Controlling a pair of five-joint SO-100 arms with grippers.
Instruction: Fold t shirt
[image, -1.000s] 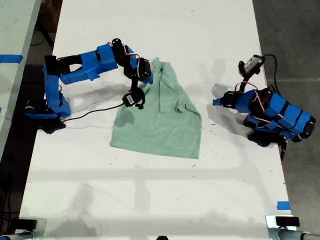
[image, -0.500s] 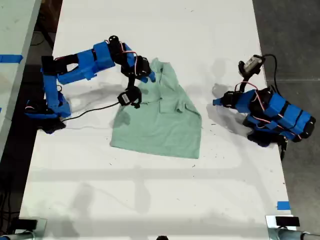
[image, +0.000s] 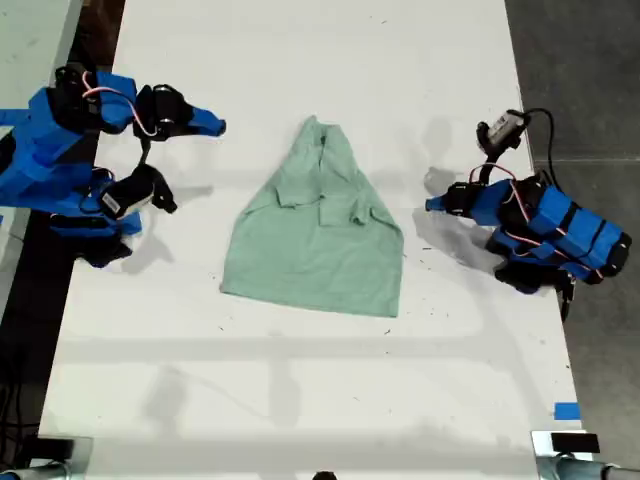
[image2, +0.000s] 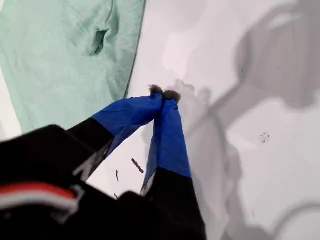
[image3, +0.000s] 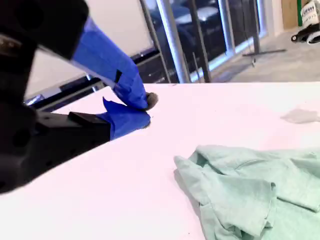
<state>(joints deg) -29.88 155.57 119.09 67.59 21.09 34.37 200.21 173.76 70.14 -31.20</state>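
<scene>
The t shirt (image: 318, 230) lies partly folded at the exterior view's center. The first gripper (image2: 164, 94) and the second gripper (image3: 145, 111) are both pressed together, empty. Its loose, bunched folds could slip open if snagged.

Both arms wear bright blue printed shells over black servo blocks, thin red and white wires looping between joints. My first gripper (image2: 165, 97) shows blue fingers tipped with dark pads.
</scene>
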